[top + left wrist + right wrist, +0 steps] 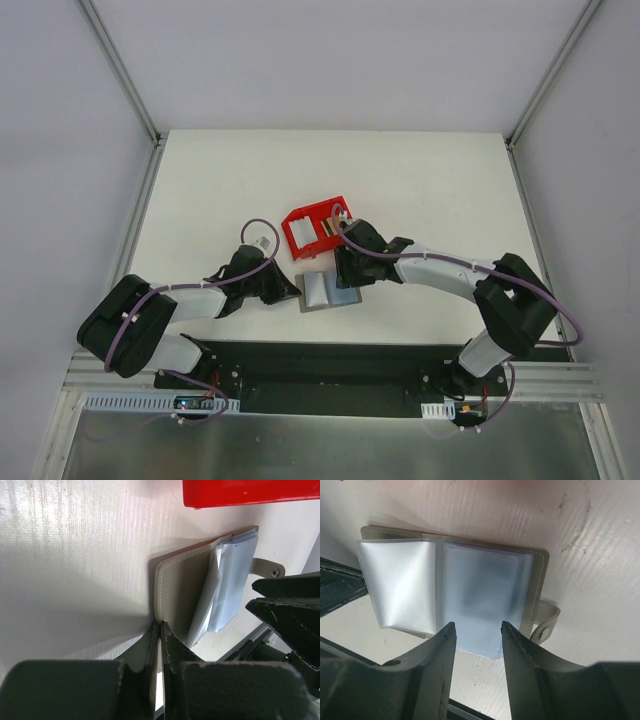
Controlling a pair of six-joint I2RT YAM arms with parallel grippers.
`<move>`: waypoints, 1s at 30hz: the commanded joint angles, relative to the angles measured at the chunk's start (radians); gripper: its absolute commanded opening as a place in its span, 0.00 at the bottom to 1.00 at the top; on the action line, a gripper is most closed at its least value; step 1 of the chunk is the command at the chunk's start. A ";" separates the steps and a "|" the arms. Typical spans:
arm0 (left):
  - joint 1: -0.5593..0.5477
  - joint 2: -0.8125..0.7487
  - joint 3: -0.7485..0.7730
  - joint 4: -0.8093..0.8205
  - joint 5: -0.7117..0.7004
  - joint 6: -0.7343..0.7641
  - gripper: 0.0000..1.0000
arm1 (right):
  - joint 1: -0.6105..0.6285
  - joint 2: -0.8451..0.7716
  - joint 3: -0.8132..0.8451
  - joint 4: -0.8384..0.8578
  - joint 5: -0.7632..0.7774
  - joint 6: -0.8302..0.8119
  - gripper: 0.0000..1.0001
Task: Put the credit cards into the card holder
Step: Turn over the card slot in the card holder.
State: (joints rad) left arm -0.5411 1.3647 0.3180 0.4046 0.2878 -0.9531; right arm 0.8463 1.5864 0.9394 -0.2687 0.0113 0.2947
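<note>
Now the holder (328, 291) lies open on the table (400, 180), its long axis running 9 to 3 o'clock in the top view and its spine 12 to 6. The left gripper (160, 630) is closed tight on the cover's 9 o'clock edge, pinning it flat. The right gripper (477, 637) hangs over the 3 o'clock half, jaws about half apart and gripping nothing. In its wrist view the clear sleeves (470, 587) sit just beyond the fingertips, toward 12 o'clock. The cards (318, 231) lie in the red bin (293, 238), which is just beside the holder at its 12 o'clock and at roughly 10 o'clock from the right gripper. That arm is the nearer and the only free one, so the next fetch is likely its job: a short reach toward 10 o'clock. Whether a card already sits in a sleeve I cannot tell, as the plastic is too cloudy
</note>
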 commanded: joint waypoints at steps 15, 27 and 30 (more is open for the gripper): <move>0.010 0.008 -0.034 -0.115 -0.018 0.043 0.00 | 0.008 0.107 0.024 0.005 -0.083 0.027 0.44; 0.010 0.023 -0.042 -0.105 -0.026 0.039 0.00 | 0.010 0.245 0.016 0.153 -0.260 0.110 0.45; 0.010 0.037 -0.046 -0.102 -0.039 0.030 0.00 | 0.010 0.241 -0.002 0.264 -0.341 0.130 0.46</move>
State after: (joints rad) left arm -0.5407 1.3651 0.3149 0.4084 0.2878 -0.9539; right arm 0.8467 1.7679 0.9905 -0.0734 -0.2394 0.3920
